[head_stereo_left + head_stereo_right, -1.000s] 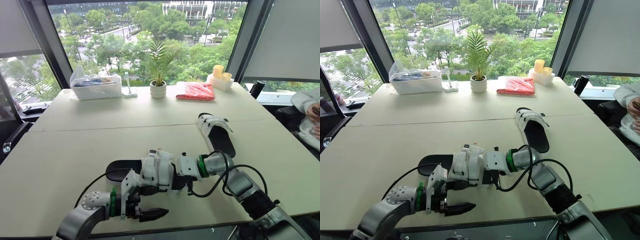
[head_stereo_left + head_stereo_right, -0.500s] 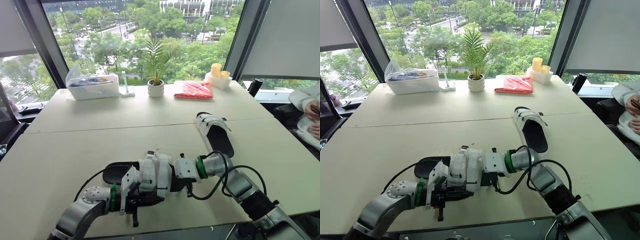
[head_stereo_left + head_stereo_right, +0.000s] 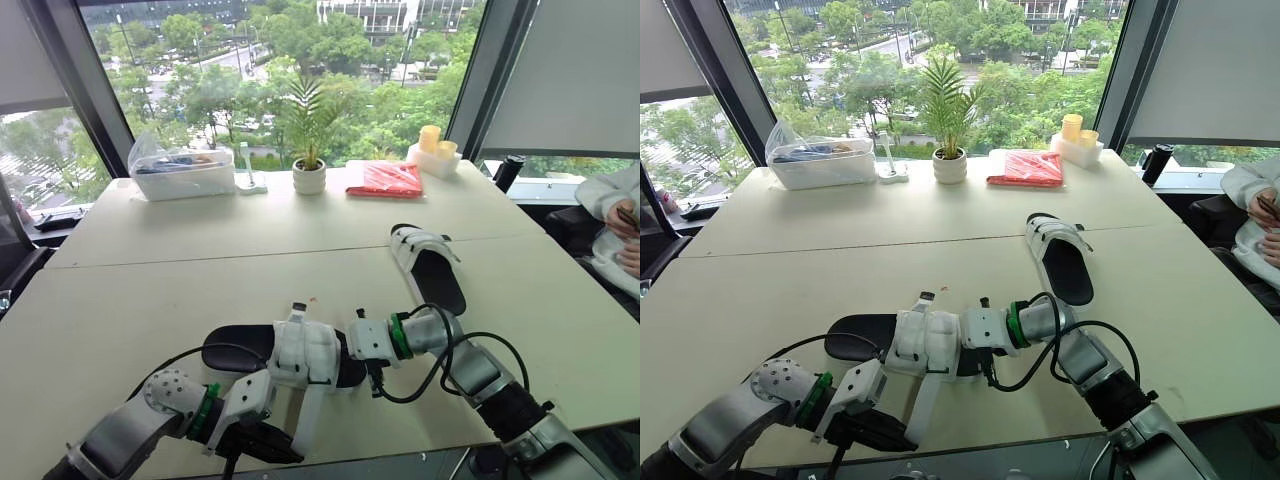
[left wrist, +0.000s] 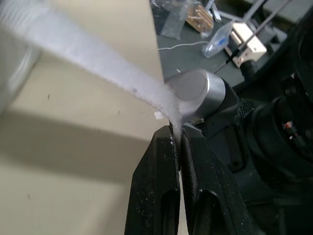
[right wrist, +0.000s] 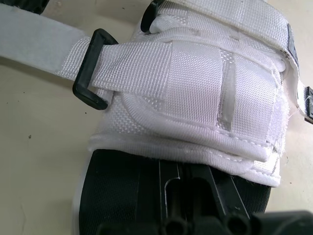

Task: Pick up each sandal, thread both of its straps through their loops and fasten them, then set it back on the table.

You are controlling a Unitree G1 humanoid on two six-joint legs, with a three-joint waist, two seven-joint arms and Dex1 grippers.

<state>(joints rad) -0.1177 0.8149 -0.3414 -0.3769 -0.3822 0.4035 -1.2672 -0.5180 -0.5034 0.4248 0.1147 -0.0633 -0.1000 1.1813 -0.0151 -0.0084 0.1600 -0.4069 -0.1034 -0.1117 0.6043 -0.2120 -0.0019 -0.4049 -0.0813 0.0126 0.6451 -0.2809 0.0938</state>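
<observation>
Sandal (image 3: 300,350) lies at the lower centre of the left eye view, on the near part of the pale table (image 3: 150,280). Its long axis runs left to right across the frame, with the bare black footbed end pointing left and the strapped part toward the right. One white strap (image 3: 305,420) is drawn out straight from it toward the lower edge of the frame, to just short of the table's front edge. The left gripper (image 4: 178,129) is clenched on the tip of that strap. The right gripper (image 5: 190,176) sits against the sole at the sandal's right end; whether it grips cannot be told.

A second sandal (image 3: 430,268) rests right of centre, well apart, its long axis running from near to far. Along the far edge by the window stand a clear plastic box (image 3: 185,170), a small potted plant (image 3: 308,170), a red packet (image 3: 385,180) and pale yellow pots (image 3: 432,152). A person's sleeve (image 3: 610,200) shows at the right edge. A black cable (image 3: 440,360) loops beside the right arm.

The straps are coarse white woven webbing with stitched seams. The pulled strap passes through a rectangular black loop (image 5: 90,73), and the sole is matte black.
</observation>
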